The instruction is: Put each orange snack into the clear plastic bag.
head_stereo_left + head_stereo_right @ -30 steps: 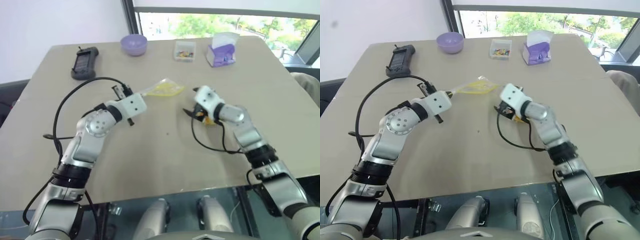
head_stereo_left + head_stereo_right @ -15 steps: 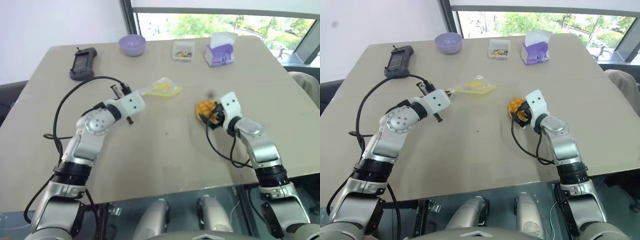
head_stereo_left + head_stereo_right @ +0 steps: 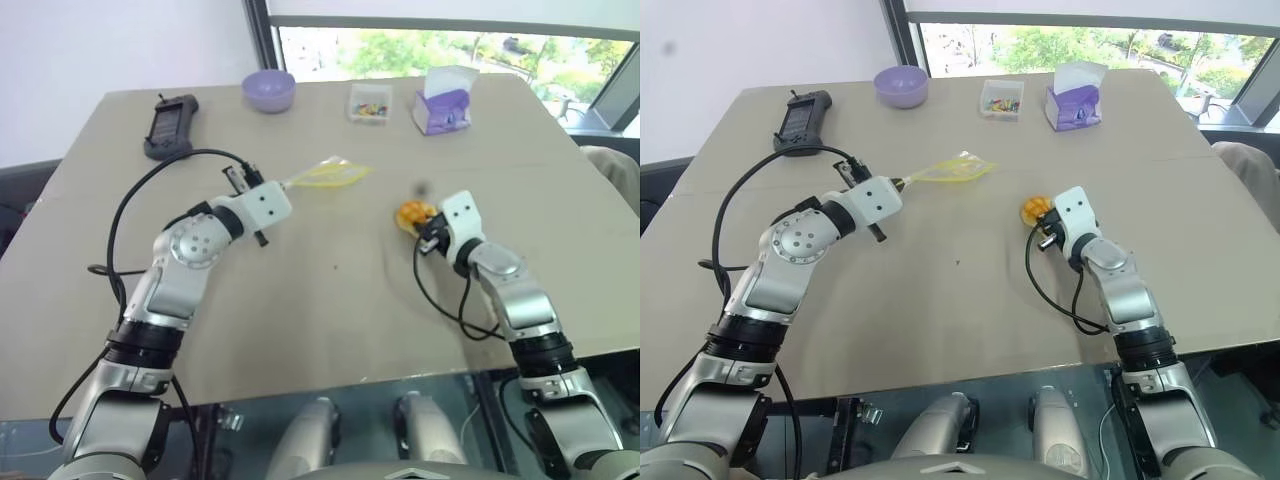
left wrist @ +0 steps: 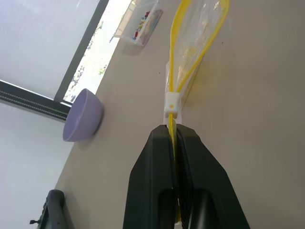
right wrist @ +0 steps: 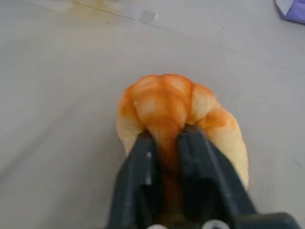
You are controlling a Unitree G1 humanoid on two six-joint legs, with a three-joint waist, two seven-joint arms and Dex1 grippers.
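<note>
1. Orange snack (image 5: 176, 114) now pinched at its near edge between the black fingers (image 5: 143, 167) of the right gripper (image 3: 432, 236); jaws wide apart half a second ago, now closed into the soft bun, which bulges to either side of them.
2. Located on the table (image 3: 330, 330), to the right of the clear plastic bag (image 3: 330, 175) and well apart from it; whether resting on the surface or just lifted cannot be told.
3. Right gripper further from the bag than a second ago, when it stood just beside the bag's right end with the snack hidden under it.
4. Left gripper (image 4: 174, 138) unchanged: clamped shut on the yellow zip strip at the bag's end, just behind the white slider (image 4: 172, 103).
5. Bag mouth now held slightly more raised and gaping than before, yellow edges bowed apart.
6. Purple bowl (image 3: 268, 89), small clear box (image 3: 369, 101) and tissue pack (image 3: 445, 103) beyond the bag, black handset (image 3: 168, 126) beyond and to its left; none disturbed.
7. Judgement: grasp step complete; carry toward the bag and insertion through the mouth not yet done.
8. Risk noted: shallow edge grip on a soft bun; slip or tear possible in transit. Narrow mouth calls for careful alignment.
</note>
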